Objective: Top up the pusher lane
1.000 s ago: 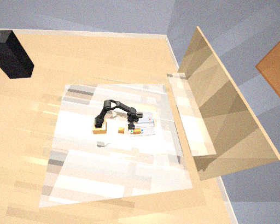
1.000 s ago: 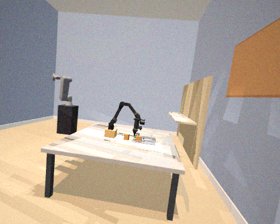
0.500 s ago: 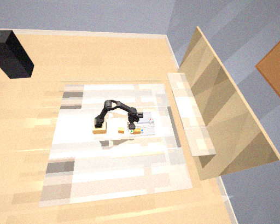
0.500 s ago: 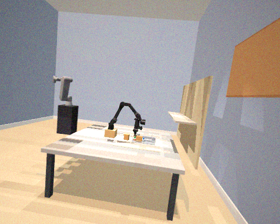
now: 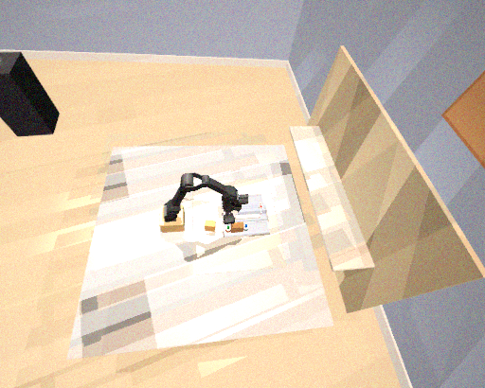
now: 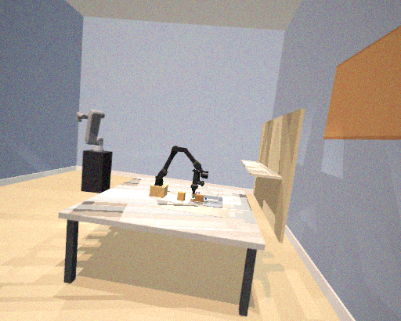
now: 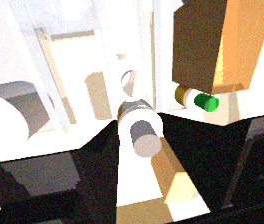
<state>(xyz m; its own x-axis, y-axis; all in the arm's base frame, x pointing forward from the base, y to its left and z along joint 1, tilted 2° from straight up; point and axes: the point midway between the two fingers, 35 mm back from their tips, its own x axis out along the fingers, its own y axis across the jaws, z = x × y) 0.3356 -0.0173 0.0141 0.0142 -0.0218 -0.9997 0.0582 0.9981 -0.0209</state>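
My gripper point(image 7: 137, 120) point(image 5: 228, 220) point(image 6: 193, 192) is shut on a jar point(image 7: 143, 126) with a white shoulder and a dark grey lid, held roughly upright at the front end of the sprung lane. A second pale jar with a greyish top point(image 7: 128, 84) stands just beyond it in the lane, between the pale rails point(image 7: 156, 60); it is washed out by glare. Whether the two jars touch, and whether the held jar's base is on the lane floor, I cannot tell. The pusher plate and front stop are not clear. A green-lidded jar point(image 7: 206, 102) point(image 5: 228, 228) is to the right of the held one.
A brown-orange block point(image 7: 198, 47) point(image 5: 238, 227) point(image 6: 199, 198) stands close on the right, with a blue-topped item point(image 5: 245, 227) point(image 6: 205, 199) beyond. A yellow block point(image 5: 210, 225) point(image 6: 181, 196) stands nearer the arm's base. A large pale rounded object point(image 7: 3, 117) is at left.
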